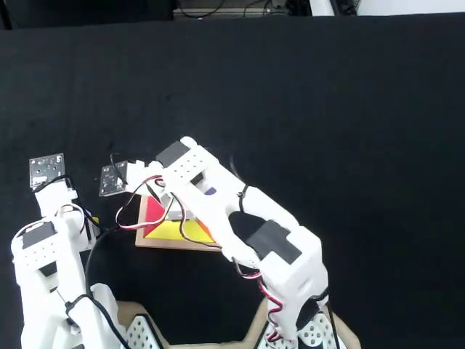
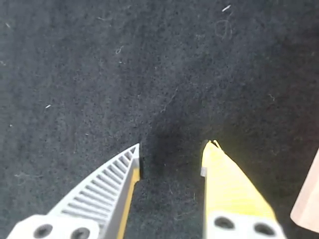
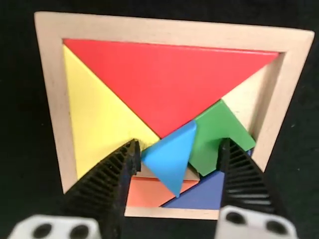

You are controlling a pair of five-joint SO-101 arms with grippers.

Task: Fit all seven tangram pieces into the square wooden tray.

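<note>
my tray (image 1: 160,243) at 7 o'clock is nearly full, but the blue triangle (image 3: 169,157) looks unseated inside my spread right gripper (image 3: 179,143); left gripper (image 2: 174,144) released, holding nothing.

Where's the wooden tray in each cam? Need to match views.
High view: wooden tray low left of centre, partly under the right arm.
Left wrist view: pale sliver beside the left gripper, probably its corner.
Right wrist view: its rim frames the pieces under the right gripper.
Shared landmark: the red triangle, high and right wrist.
</note>
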